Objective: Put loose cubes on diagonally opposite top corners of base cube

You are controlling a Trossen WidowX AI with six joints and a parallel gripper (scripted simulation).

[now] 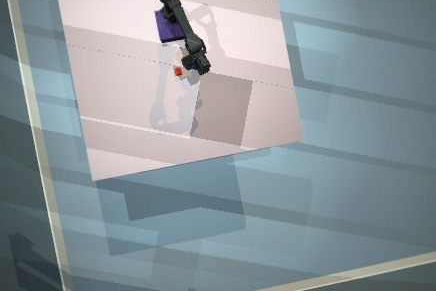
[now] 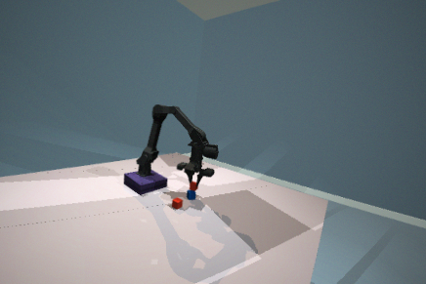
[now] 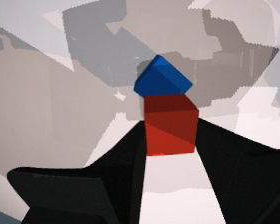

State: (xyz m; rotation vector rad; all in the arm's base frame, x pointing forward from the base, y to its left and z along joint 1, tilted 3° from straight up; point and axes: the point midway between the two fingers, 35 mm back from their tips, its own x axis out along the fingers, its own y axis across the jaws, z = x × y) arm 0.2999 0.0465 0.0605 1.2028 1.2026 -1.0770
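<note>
The blue base cube [image 1: 194, 67] [image 2: 191, 195] [image 3: 163, 77] stands on the table, turned cornerwise in the wrist view. My gripper [image 2: 193, 186] [image 3: 168, 124] points down and is shut on a red cube [image 2: 193, 185] [image 3: 171, 132]. In the exterior view this cube is upright, just above the blue cube and slightly to its right. In the wrist view it overlaps the blue cube's near corner. Whether the two touch, I cannot tell. The other red cube [image 1: 178, 71] [image 2: 177, 203] lies on the table, to the left of the blue cube in the top and exterior views. My fingertips are hidden in the top view.
The arm's purple base block [image 1: 169, 30] [image 2: 145, 183] stands behind the cubes, toward the back left in the exterior view. The pale table [image 1: 125, 138] [image 2: 98, 242] carries patchy shadows, and its edge [image 2: 319, 242] shows at the right in the exterior view.
</note>
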